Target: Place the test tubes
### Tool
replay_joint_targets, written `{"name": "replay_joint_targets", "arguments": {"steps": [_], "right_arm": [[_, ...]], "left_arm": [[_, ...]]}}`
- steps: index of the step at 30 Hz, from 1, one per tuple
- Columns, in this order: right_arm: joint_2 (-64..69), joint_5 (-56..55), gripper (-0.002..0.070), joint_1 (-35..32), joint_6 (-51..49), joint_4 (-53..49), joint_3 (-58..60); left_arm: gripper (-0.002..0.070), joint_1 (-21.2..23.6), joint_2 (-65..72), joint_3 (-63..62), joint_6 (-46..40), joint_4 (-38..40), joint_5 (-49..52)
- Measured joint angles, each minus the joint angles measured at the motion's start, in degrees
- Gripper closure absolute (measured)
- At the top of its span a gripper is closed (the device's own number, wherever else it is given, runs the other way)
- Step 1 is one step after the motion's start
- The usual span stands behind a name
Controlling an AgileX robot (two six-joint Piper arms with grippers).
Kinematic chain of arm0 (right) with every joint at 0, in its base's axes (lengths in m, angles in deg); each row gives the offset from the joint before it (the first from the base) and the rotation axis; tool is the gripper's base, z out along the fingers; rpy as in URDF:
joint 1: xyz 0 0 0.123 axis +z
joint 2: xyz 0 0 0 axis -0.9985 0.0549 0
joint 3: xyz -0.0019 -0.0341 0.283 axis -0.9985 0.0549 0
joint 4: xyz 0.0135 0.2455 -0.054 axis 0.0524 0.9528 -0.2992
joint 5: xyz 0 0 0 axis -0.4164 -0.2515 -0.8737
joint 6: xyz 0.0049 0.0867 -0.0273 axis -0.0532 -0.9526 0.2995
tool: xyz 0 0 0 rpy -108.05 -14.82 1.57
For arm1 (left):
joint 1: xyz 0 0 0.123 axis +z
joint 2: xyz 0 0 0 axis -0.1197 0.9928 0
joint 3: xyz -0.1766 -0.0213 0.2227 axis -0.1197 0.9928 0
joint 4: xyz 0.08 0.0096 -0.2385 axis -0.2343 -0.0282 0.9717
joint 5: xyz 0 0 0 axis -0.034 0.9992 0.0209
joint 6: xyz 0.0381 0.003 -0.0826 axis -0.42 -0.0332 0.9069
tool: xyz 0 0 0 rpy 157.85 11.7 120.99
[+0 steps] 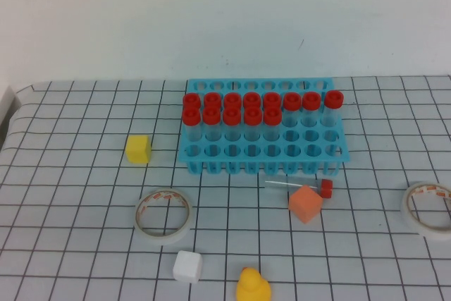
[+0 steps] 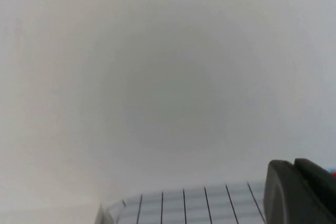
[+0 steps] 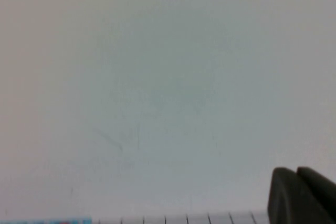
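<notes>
Starting far left, the left gripper [image 2: 294, 182] is out of the high view; its wrist camera shows dark fingers pressed together with nothing between them, held up facing the pale wall [image 2: 168, 77] with the far edge of the gridded table [image 1: 70, 195] below. On the table, a yellow block [image 1: 138, 149] sits just left of the blue rack [image 1: 261, 151], level with its front row; a tape roll [image 1: 163, 216] lies in front of the rack's left corner; nearer the robot there is a white block [image 1: 187, 266], then a yellow toy [image 1: 252, 287] at the table's near edge. The rack itself holds red-capped tubes [image 1: 232, 107], eight along a middle row and five in the next one forward, the front and back rows unfilled. One loose test tube [image 1: 296, 185] lies flat just in front of the rack's right half, cap pointing right; an orange block [image 1: 305, 203] overlaps its near side. A second tape roll [image 1: 428, 207] lies well right of the rack. The right gripper [image 3: 297, 187], also outside the high view, is closed on nothing, raised toward the wall beyond the rack.
</notes>
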Motion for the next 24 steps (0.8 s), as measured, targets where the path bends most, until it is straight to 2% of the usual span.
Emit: {"name": "replay_joint_targets", "arguments": {"steps": [1, 5, 8, 9, 15, 19, 21, 22, 24], "right_arm": [[4.38, 9.07, 0.0678, 0.0, 2.71, 2.69, -5.62], [15.1, 23.58, 0.0678, 0.0, 19.24, 17.05, -14.57], [24.14, 31.76, 0.0678, 0.0, 34.57, 30.2, -18.6], [30.53, 34.61, 0.0678, 0.0, 44.59, 38.26, -19.46], [48.05, 38.92, 0.0678, 0.15, 63.35, 54.44, -19.71], [58.53, 37.7, 0.0678, 3.14, 69.72, 59.54, -19.71], [62.67, 33.92, 0.0678, 7.44, 70.9, 60.36, -19.71], [66.05, 29.32, 0.0678, 13.08, 71.25, 60.96, -19.92], [69.96, 23.73, 0.0678, 18.54, 71.34, 61.31, -20.62]], "left_arm": [[0.0676, 0.0, 4.57, -3.77, -0.76, 0.0, 6.25], [0.0676, 0.0, 13.34, -8.99, -1.81, 1.69, 16.13], [0.0676, 0.0, 19.38, -11.1, -3.25, 5.58, 19.41], [0.0676, 0.0, 22.34, -11.42, -5.45, 8.26, 20.04], [0.0676, 0.0, 25.07, -11.42, -12.65, 15.94, 20.74], [0.0676, 0.0, 25.16, -11.42, -14.52, 18.17, 21.61], [0.0676, 0.0, 25.16, -11.42, -14.65, 18.43, 22.54], [0.0676, 0.0, 25.16, -11.42, -14.79, 18.7, 23.9], [0.0676, 0.0, 25.16, -11.42, -14.79, 18.7, 24.79]]}}
